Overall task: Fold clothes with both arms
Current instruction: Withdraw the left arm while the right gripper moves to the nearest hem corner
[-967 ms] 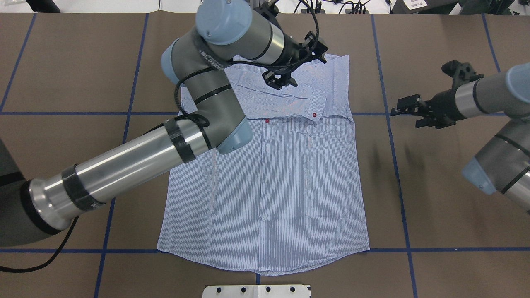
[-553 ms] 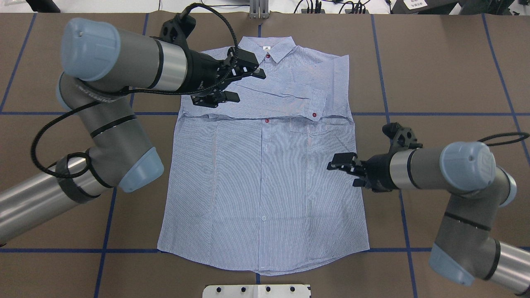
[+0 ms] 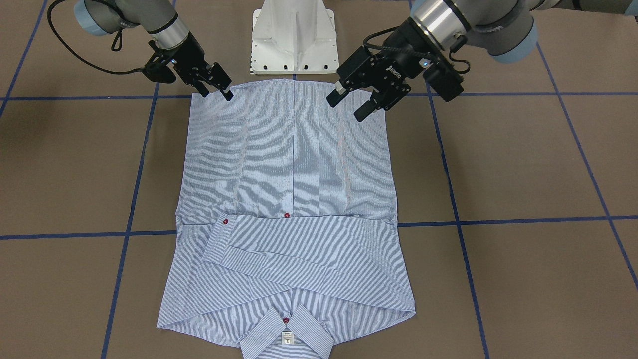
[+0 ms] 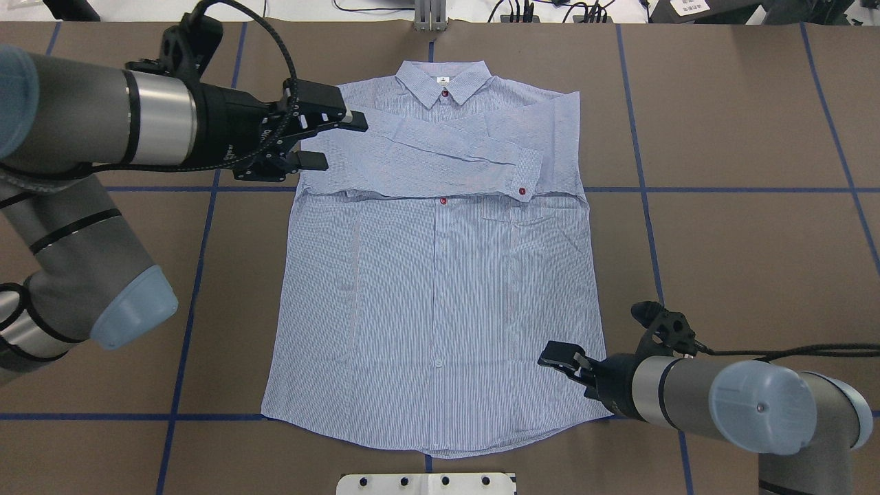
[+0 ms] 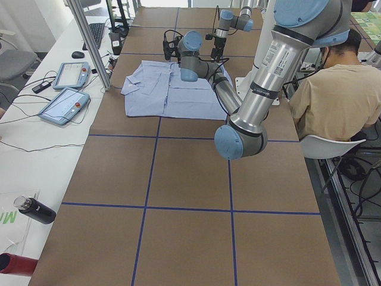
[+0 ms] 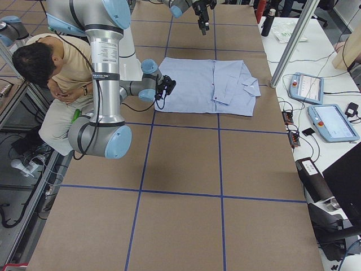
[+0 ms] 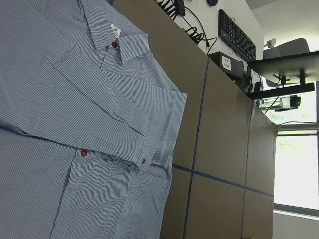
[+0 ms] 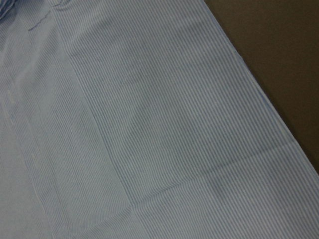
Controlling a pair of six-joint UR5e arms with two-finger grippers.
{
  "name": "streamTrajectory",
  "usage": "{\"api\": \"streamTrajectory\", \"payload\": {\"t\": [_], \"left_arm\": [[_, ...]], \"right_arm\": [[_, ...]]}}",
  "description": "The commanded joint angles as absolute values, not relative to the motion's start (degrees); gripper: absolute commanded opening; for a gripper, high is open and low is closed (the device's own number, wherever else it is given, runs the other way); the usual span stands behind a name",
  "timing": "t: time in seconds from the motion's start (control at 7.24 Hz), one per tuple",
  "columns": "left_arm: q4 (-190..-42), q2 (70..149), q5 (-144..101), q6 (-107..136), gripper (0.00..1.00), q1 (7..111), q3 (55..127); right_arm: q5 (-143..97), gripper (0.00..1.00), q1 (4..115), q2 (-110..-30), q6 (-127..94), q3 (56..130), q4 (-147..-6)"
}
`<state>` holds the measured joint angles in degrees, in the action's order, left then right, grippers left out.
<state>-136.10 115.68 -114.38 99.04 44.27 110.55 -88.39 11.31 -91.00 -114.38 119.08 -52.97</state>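
1. Shirt (image 4: 440, 295): flat on table (image 4: 756, 137), front up, sleeves (image 4: 440, 155) crossed over chest; long axis pointing away from robot, collar (image 4: 443, 79) far, hem (image 4: 433, 450) near.
2. Right gripper (image 3: 218, 94): spread, empty, low by own-side hem corner; nearer to cloth.
3. Left gripper (image 4: 344, 144): spread, empty, raised high over opposite edge; probably needs dropping to its hem corner.

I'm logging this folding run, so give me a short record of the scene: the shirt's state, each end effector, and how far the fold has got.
shirt: flat, front up, on the table; collar away from the robot
sleeves: folded across the chest
left end effector: open, raised over the shirt's left side, holding nothing
right end effector: open, by the hem corner on the robot's right, holding nothing
fold stage: body not yet folded
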Motion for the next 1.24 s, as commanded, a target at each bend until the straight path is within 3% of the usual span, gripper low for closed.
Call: {"api": "streamTrajectory", "payload": {"t": [0.0,0.14,0.41,1.11], "left_arm": [[-135.45,113.20,-114.43,98.09,0.89,45.17,113.55],[-134.92,113.20,-114.43,98.00,0.89,45.35,113.99],[-134.91,112.15,-114.43,98.09,0.89,45.62,114.70],[-134.91,112.06,-113.91,98.00,0.90,45.44,114.70]], "right_arm": [[-81.60,0.98,6.61,-95.09,-118.89,121.02,-53.35],[-81.04,0.98,6.42,-95.27,-119.61,121.03,-54.05],[-78.06,0.98,3.88,-93.61,-119.71,125.92,-69.10],[-77.34,0.94,3.78,-92.10,-120.94,120.94,-69.96]]}}
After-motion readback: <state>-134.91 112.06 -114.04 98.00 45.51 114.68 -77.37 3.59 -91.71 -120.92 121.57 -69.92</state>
